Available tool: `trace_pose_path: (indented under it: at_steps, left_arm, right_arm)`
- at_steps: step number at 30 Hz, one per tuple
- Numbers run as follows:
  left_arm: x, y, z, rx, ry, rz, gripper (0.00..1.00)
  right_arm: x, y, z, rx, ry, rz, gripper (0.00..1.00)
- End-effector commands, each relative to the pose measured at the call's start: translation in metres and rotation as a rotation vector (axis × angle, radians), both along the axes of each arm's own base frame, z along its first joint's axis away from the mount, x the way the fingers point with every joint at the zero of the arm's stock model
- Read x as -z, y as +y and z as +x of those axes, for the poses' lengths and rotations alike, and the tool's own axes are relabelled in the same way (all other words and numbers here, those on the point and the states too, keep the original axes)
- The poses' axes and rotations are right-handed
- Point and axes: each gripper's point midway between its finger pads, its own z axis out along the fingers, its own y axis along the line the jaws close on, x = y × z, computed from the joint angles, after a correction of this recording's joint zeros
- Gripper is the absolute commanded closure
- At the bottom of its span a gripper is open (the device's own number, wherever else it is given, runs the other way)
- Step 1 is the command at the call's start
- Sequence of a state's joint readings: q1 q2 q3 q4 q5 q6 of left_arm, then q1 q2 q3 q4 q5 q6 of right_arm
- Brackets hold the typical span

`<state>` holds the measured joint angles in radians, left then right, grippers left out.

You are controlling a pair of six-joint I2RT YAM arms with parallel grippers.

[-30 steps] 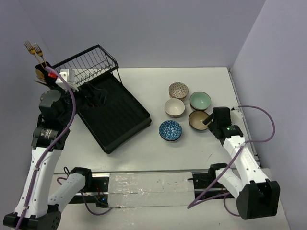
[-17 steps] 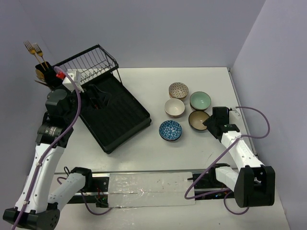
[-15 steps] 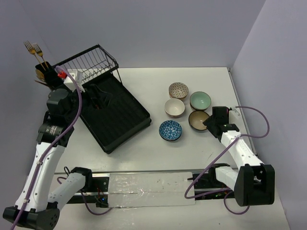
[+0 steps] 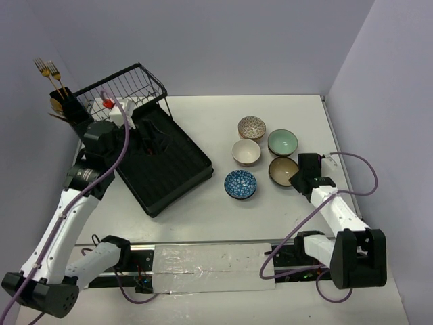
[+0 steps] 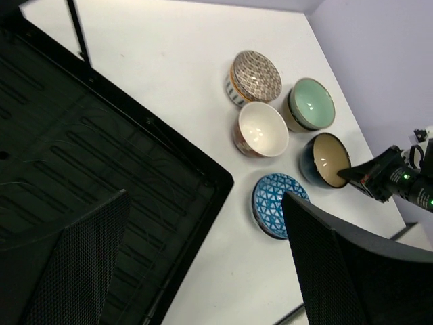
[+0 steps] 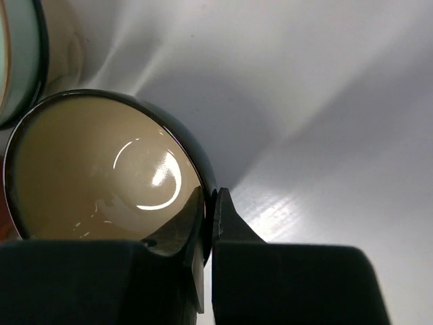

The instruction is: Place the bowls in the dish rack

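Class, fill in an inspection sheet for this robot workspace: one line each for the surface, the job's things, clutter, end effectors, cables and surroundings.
Surface: white table, no spills seen.
Job's things: five bowls grouped on the table, right of the dish rack: patterned bowl, mint bowl, cream bowl, brown bowl, blue bowl. No bowl seen in the rack.
Clutter: nothing seen.
End effectors: left end effector open above the rack's tray; right end effector shut on the brown bowl's rim.
Cables: left purple cable runs along its arm; right purple cable loops out beside its arm.
Surroundings: plain lilac walls; gold forks in the rack's cup.
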<state>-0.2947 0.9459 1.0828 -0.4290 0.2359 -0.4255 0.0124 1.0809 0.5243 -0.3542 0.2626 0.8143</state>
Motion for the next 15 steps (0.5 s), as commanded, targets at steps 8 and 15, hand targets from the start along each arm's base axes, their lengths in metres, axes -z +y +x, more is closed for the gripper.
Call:
trace_pose_path:
  at_steps: [8,15]
  left_arm:
    - [-0.008,-0.085,0.001,0.103,0.019,-0.024,0.01]
    - [-0.011,-0.156,0.001,0.111,0.013,0.032,0.01]
  right_arm:
    - [-0.128,0.022,0.012,-0.142,-0.390,-0.107,1.00]
    - [-0.186,0.088,0.027,-0.334,-0.454,-0.148,1.00]
